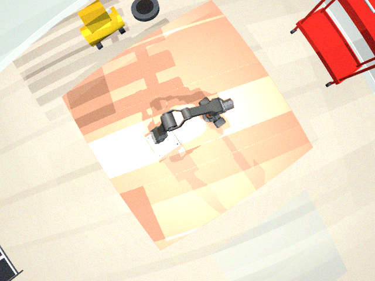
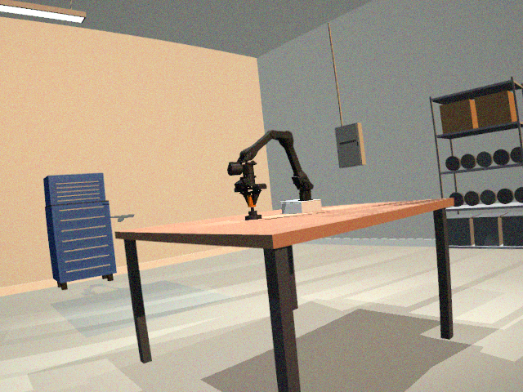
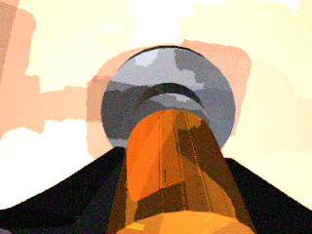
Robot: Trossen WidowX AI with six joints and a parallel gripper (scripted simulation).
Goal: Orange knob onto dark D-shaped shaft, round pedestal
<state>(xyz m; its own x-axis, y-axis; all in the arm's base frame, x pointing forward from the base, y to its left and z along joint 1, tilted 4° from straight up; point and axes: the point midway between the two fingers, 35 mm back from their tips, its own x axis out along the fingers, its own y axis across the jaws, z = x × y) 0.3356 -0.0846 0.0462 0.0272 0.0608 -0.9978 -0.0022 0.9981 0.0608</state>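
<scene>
My gripper is shut on the orange knob and holds it upright. In the top view the gripper's dark body hides the knob and the pedestal. The round pedestal stands on the table right below the knob. In the exterior view a short length of the dark shaft shows between the knob's lower end and the pedestal, so the knob is not down on the pedestal. The wrist view does not show the shaft's top or its flat side.
A white box with small dark dots lies beside the arm's base in the top view. A pale box shows in front of the arm's base in the exterior view. The arm's base stands farther back on the wooden table.
</scene>
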